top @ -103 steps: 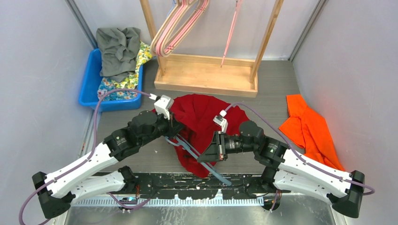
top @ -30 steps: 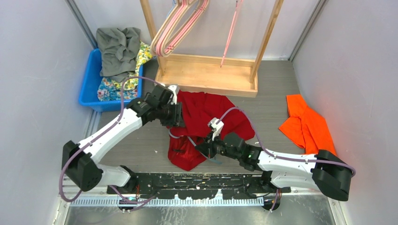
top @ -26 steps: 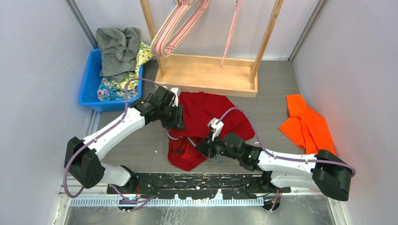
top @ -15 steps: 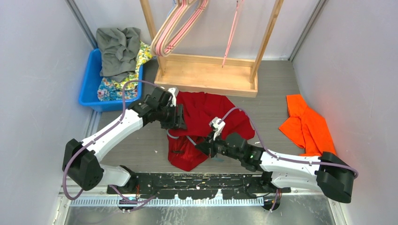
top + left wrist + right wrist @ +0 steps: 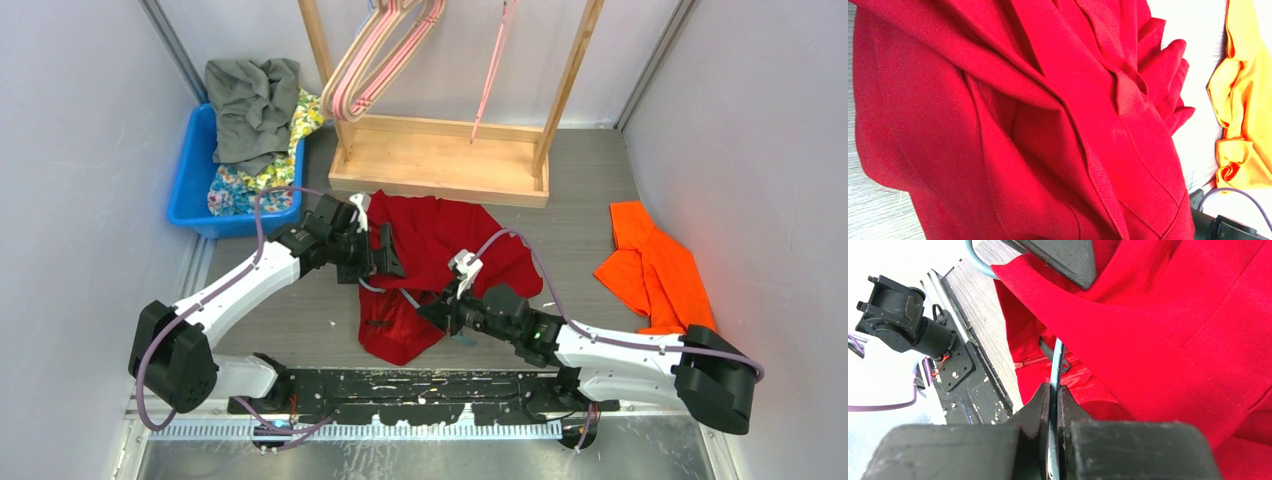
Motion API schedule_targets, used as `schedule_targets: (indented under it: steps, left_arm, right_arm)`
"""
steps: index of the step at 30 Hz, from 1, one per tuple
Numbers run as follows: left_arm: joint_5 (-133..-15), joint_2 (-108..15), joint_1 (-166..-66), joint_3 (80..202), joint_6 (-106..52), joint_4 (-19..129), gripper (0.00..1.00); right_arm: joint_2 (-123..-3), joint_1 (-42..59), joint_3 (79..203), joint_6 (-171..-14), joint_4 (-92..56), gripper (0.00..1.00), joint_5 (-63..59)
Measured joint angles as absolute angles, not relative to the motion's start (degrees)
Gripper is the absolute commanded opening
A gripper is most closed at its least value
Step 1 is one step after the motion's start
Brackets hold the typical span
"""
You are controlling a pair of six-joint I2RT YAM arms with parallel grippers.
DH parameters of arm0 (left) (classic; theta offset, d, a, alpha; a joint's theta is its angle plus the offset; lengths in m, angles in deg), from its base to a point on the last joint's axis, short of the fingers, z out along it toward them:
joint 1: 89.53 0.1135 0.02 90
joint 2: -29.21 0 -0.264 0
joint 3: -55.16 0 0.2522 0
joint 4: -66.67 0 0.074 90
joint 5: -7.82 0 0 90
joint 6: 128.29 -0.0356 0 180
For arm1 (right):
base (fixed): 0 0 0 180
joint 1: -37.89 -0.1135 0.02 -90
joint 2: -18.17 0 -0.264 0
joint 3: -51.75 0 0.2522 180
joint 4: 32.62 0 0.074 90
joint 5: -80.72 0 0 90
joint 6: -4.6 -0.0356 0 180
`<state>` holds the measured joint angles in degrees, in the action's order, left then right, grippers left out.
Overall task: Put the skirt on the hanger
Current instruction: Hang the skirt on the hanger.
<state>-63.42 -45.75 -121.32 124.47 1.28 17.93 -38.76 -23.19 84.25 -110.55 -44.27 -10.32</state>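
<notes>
The red skirt [image 5: 440, 250] lies crumpled on the table in front of the wooden rack, draped over a blue-grey hanger [image 5: 376, 289] of which only short pieces show. My left gripper [image 5: 388, 252] stands open at the skirt's left edge, holding nothing. Its wrist view is filled with red skirt folds [image 5: 1048, 125], and its own fingers are out of frame. My right gripper [image 5: 441, 314] is low at the skirt's near side, shut on the hanger's thin bar [image 5: 1057, 360]. That bar runs up from between its fingertips [image 5: 1054, 390] and under the cloth.
A blue bin [image 5: 190, 190] of grey and floral clothes stands at the back left. The wooden rack [image 5: 440, 165] behind the skirt carries pink hangers [image 5: 385, 55]. An orange garment [image 5: 660, 275] lies at the right. A black rail [image 5: 420, 385] runs along the near edge.
My left gripper has opened wide and let go of the skirt's left edge, moving lower. The right gripper stays shut on the hanger, now lower and off to the side.
</notes>
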Motion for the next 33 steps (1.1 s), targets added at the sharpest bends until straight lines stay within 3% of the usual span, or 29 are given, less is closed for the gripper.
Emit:
schedule_targets:
  steps: [5, 11, 16, 20, 22, 25, 31, 33]
  left_arm:
    - [-62.7, -45.8, -121.3, 123.3, 3.8, 21.4, 0.95]
    - [-62.4, -46.5, -121.3, 123.1, 5.8, 24.5, 0.71]
    - [-61.5, -48.5, -121.0, 122.9, 6.5, 26.6, 0.57]
    - [-61.2, -49.5, -120.8, 122.4, 6.8, 27.4, 0.28]
    - [-61.2, -50.0, -120.6, 122.2, 6.8, 27.5, 0.25]
    - [-61.0, -50.4, -120.4, 122.2, 6.9, 28.1, 0.03]
    - [-60.7, -50.6, -120.1, 122.6, 6.9, 28.2, 0.00]
    - [-60.6, -50.6, -120.1, 123.4, 6.7, 27.8, 0.00]
  right_arm:
    - [-39.6, -23.3, 84.3, -110.5, -44.6, 0.01, -10.3]
    - [-40.9, -23.7, 84.3, -110.5, -45.7, 0.01, -10.4]
    - [-41.5, -23.8, 84.3, -110.1, -45.8, 0.01, -10.7]
    - [-41.6, -23.8, 84.4, -109.6, -45.5, 0.01, -10.9]
    - [-41.6, -23.9, 84.8, -109.4, -45.0, 0.01, -11.0]
    - [-41.6, -23.8, 85.4, -109.2, -44.0, 0.01, -11.3]
    - [-41.6, -23.9, 87.7, -108.9, -40.5, 0.02, -11.5]
    - [-41.6, -23.9, 88.5, -108.9, -39.5, 0.11, -11.6]
